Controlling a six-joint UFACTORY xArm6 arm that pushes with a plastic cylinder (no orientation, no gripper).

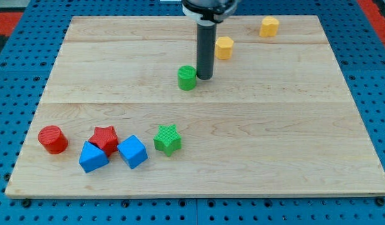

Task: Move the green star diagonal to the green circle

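Red cylinder [52,139]: far toward the view's left and well below my tip, near the board's lower-left corner; stands upright, apart from the other blocks.
Blue block, left [92,157]: well down and to the view's left of my tip, touching the red star at its upper right.
Red star [105,137]: down and left of my tip, wedged just above and between the two blue blocks.
Blue block, right [132,151]: down and left of my tip, just beside the red star, a small gap from the green star.
Green star [168,138]: well below my tip and slightly to the view's left of it, nowhere near touching it. Lies flat; one arm points toward the view's top, another toward the view's bottom-right (a star has no clear long axis, so I name none).
Green circle [187,77]: a short upright cylinder just to the view's left of my tip; whether it touches cannot be told.
My tip [205,78]: end of an upright dark rod, resting at board height. No fingers here, so nothing wide, narrow or holding.
Yellow block, near [224,47]: just up and to the view's right of my tip, beside the rod's shaft.
Yellow block, far [269,26]: further up and right, near the board's top edge.
Wooden board [274,137]: pale planks under everything.
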